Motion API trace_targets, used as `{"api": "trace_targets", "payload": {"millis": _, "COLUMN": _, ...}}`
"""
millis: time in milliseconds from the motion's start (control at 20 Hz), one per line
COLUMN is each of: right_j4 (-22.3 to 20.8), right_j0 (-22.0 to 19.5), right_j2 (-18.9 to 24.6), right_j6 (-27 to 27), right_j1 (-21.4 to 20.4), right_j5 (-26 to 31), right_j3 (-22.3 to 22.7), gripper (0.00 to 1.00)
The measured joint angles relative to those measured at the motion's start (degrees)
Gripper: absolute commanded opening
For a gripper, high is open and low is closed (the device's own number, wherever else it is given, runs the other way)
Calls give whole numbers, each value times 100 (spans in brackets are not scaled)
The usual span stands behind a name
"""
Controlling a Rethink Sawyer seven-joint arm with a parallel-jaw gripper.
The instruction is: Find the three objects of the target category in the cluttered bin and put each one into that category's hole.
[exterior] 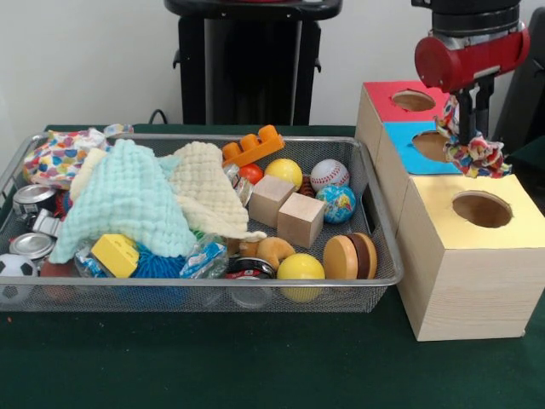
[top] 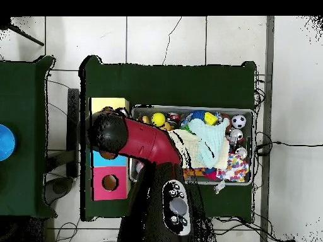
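My gripper (exterior: 465, 126) is shut on a spotted cloth (exterior: 478, 155), which hangs bunched just above the far edge of the yellow-topped box (exterior: 511, 223). The hole (exterior: 482, 209) in that yellow top lies just below and in front of the cloth and shows tan inside. A second spotted cloth (exterior: 56, 158) lies in the far left corner of the wire mesh bin (exterior: 385, 223); it also shows in the overhead view (top: 236, 167). In the overhead view the arm's head (top: 108, 132) hides the gripper and the held cloth.
A blue-topped box (exterior: 411, 156) and a red-topped box (exterior: 385, 99) stand behind the yellow one. The bin holds a mint-green cloth (exterior: 124, 201), a cream cloth (exterior: 204, 189), wooden blocks (exterior: 288, 210), balls, tins and an orange brick (exterior: 253, 146).
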Motion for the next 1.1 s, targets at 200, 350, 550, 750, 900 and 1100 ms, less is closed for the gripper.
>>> {"api": "trace_targets", "payload": {"millis": 200, "right_j4": 0, "right_j0": 58, "right_j2": -81, "right_j6": 0, "right_j1": 222, "right_j5": -1, "right_j3": -182, "gripper": 0}}
{"api": "trace_targets", "payload": {"millis": 350, "right_j4": 0, "right_j0": 98, "right_j2": -132, "right_j6": 0, "right_j1": 369, "right_j5": -1, "right_j3": -233, "gripper": 0}}
{"api": "trace_targets", "payload": {"millis": 550, "right_j4": 1, "right_j0": 142, "right_j2": -156, "right_j6": 0, "right_j1": 536, "right_j5": -2, "right_j3": -234, "gripper": 0}}
{"api": "trace_targets", "payload": {"millis": 750, "right_j4": 4, "right_j0": 163, "right_j2": -157, "right_j6": 0, "right_j1": 631, "right_j5": -5, "right_j3": -240, "gripper": 0}}
{"api": "trace_targets", "payload": {"millis": 900, "right_j4": 4, "right_j0": 184, "right_j2": -166, "right_j6": 0, "right_j1": 677, "right_j5": -4, "right_j3": -280, "gripper": 0}}
{"api": "trace_targets", "payload": {"millis": 1100, "right_j4": 4, "right_j0": 212, "right_j2": -169, "right_j6": 0, "right_j1": 718, "right_j5": -4, "right_j3": -338, "gripper": 0}}
